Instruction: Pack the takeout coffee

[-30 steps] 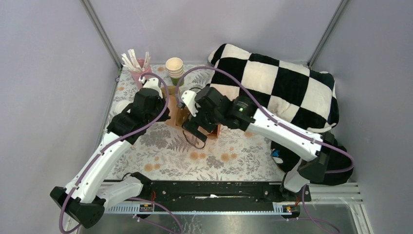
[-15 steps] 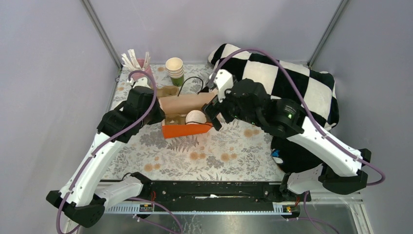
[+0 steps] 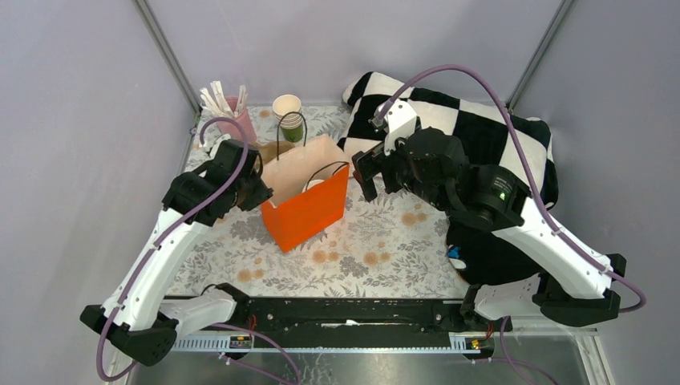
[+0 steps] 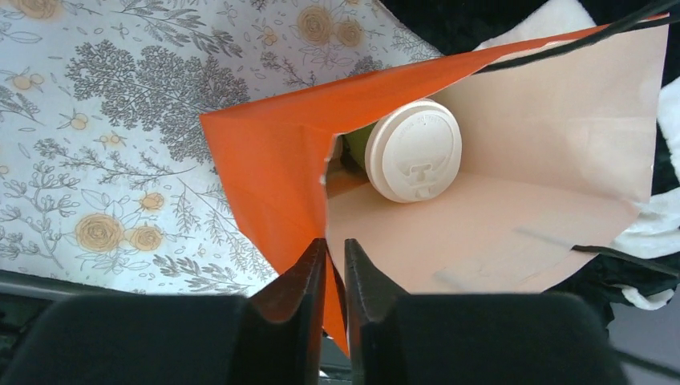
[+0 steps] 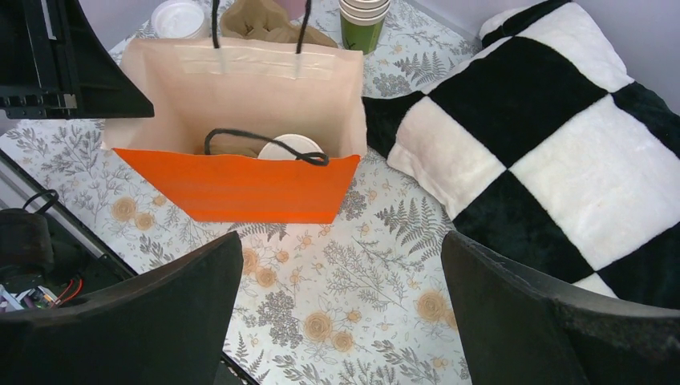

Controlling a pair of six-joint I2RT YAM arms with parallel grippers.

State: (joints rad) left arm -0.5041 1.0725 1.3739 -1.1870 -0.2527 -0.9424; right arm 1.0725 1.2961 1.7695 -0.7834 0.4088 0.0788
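Picking out the takeout coffee (image 4: 413, 150) deep inside the orange bag (image 4: 265, 176), white lid facing up, right of centre in the left wrist view; apparently upright on the bag's floor. Judging it light but fragile: thin paper wall, easy to crush, slick plastic lid that could pop off and spill. Best gripped gently around the wall just under the lid rim, never by the lid itself. Moving outward, finding the left gripper (image 4: 335, 249) pinched together on the bag's orange edge at the bottom of that view. Over in the right wrist view, seeing the right gripper (image 5: 341, 249) spread wide apart, holding nothing, apart from the bag. Beyond, noting a stack of lidless cups (image 5: 365, 16) at the top and a checkered cushion (image 5: 561, 136) on the right.
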